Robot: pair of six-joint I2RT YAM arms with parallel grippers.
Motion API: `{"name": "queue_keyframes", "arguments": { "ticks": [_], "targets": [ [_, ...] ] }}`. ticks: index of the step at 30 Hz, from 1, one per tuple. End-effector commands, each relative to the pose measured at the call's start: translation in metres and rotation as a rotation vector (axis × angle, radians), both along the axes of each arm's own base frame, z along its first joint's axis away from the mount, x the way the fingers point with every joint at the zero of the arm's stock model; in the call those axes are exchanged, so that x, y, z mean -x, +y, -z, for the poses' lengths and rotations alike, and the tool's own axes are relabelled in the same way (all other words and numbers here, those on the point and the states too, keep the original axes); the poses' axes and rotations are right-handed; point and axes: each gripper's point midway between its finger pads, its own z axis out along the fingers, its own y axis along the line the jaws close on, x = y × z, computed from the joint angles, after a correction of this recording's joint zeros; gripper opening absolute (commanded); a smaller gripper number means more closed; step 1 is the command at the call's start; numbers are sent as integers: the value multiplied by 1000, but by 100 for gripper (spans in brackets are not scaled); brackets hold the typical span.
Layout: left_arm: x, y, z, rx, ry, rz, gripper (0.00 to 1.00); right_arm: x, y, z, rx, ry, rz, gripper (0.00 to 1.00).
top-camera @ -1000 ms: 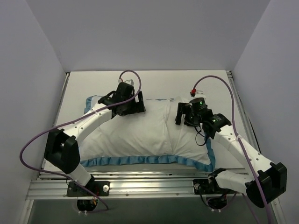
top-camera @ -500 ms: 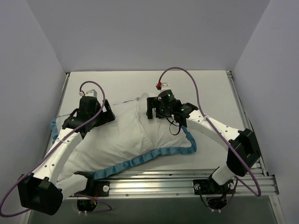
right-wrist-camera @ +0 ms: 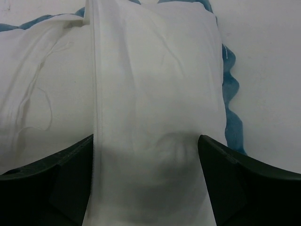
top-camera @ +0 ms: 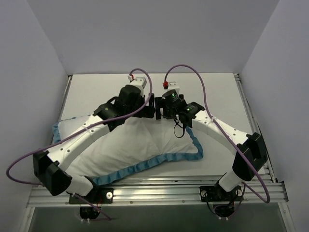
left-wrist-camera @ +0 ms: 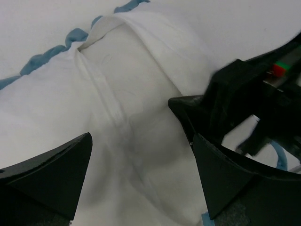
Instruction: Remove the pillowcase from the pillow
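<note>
The pillowcase (top-camera: 137,145) lies white reverse up, with its blue ruffled trim (top-camera: 145,165) along the near edge and left end. The pillow fills it and is mostly hidden. In the left wrist view a fabric flap (left-wrist-camera: 141,42) stands open over a smoother white surface (left-wrist-camera: 117,61). My left gripper (top-camera: 147,105) is open over the cover's far middle edge, with white fabric between its fingers (left-wrist-camera: 141,162). My right gripper (top-camera: 160,109) is open right beside it, over white fabric (right-wrist-camera: 146,162) next to the edge of a fabric flap (right-wrist-camera: 94,94).
The white table (top-camera: 217,96) is walled in by grey panels at the back and sides. A metal rail (top-camera: 154,186) runs along the near edge by the arm bases. The two wrists nearly touch; the right gripper's black body shows in the left wrist view (left-wrist-camera: 244,94).
The bundle slid left and turned during the first half second. Since then my left gripper has swung from its left end to the far middle, beside the right gripper, which has barely moved.
</note>
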Motion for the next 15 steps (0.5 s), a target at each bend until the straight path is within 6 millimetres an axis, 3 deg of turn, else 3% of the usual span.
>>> {"name": "queue_keyframes", "arguments": {
  "ticks": [1,7,10,11,15],
  "targets": [
    [-17,-15,40,-41,56,-54,97,9,-20,29,104,51,43,79],
    [-14,-7,124,-115,219,-160,95,18,-57,38,133,61,134,65],
    [-11,15,162,-155,301,-247,92,27,-81,47,120,88,190,59],
    [-14,24,169,-152,325,-275,91,34,-91,58,130,112,204,58],
    [-12,53,196,-139,396,-357,89,50,-119,70,106,140,270,49]
  ]
}}
